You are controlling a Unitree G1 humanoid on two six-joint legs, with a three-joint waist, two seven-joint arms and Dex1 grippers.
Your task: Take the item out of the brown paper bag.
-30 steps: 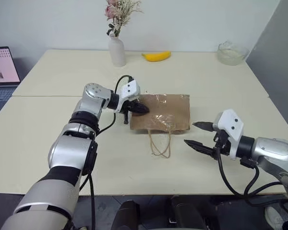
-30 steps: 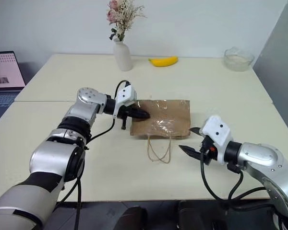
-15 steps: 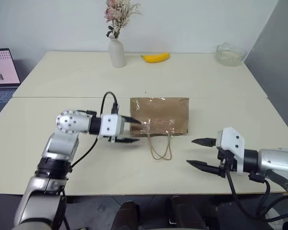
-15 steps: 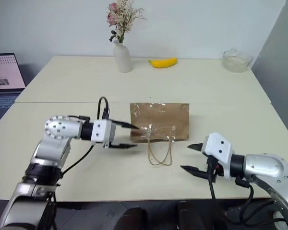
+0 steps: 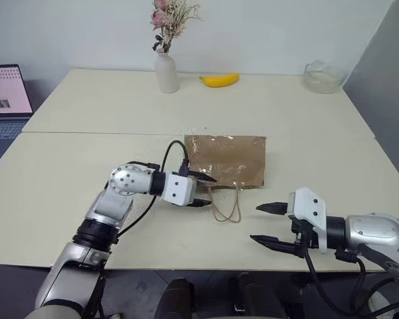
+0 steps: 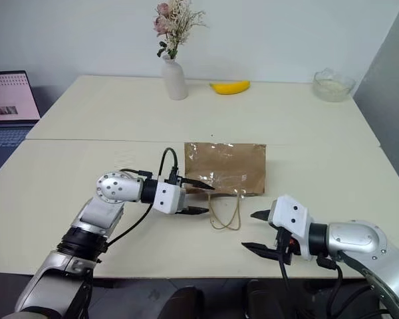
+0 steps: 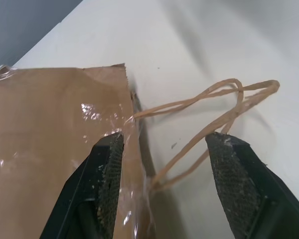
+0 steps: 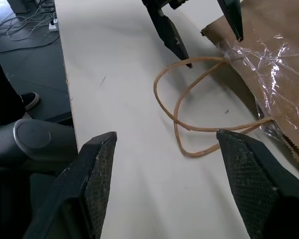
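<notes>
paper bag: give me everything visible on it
The brown paper bag lies flat on the cream table, crumpled kraft paper with a glossy clear film over its near part. Two thin tan cord handles trail loose from its near edge onto the table. The left claw, open, sits at its near left corner, one finger over the paper. No item is visible.

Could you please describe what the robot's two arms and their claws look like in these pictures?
Both arms are silver-grey metal with rounded joints and black bands. Each wrist ends in a white boxy housing with a looping black cable. The left claw and right claw each have two black, tapering, pointed fingers; their inner pads are rough and speckled.
</notes>
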